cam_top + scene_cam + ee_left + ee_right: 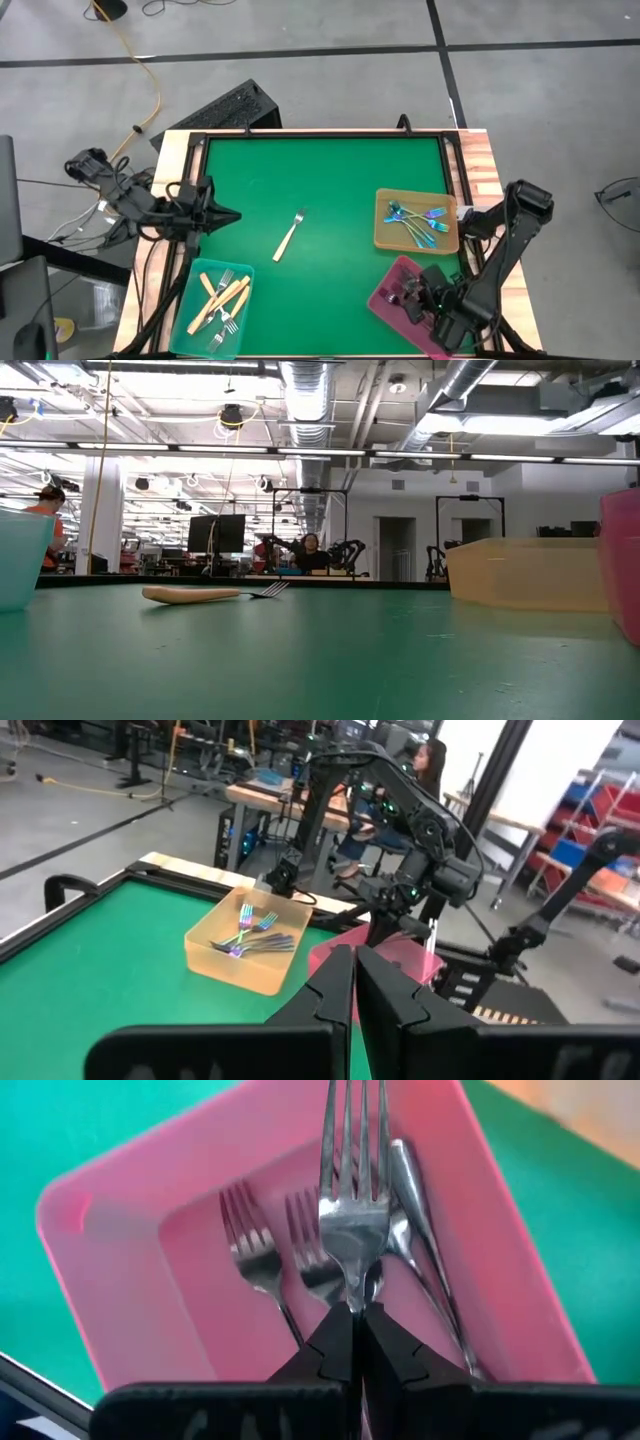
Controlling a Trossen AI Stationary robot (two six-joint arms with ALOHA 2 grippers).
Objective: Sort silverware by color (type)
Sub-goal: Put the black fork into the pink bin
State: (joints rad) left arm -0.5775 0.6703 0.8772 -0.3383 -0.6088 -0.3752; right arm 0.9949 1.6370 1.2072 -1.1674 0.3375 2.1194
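- Forks of three kinds are spread over the green bench (330,180) and its trays.
- Right tool (354,1312) hangs over the pink tray (120,1230), pinched tight on the neck of a grey metal fork (352,1230), tines pointing away from the wrist.
- Other grey forks (262,1265) lie in that pink tray beneath it.
- Left tool (354,982) waits at the bench's left edge, fingers pressed together with nothing between them.
- One cream-handled fork (290,236) lies alone near the middle of the bench.
- Teal tray (196,316) at the front left holds several cream-handled forks (224,302).
- Tan tray (384,232) on the right holds the iridescent blue forks (416,222), just behind the pink tray.
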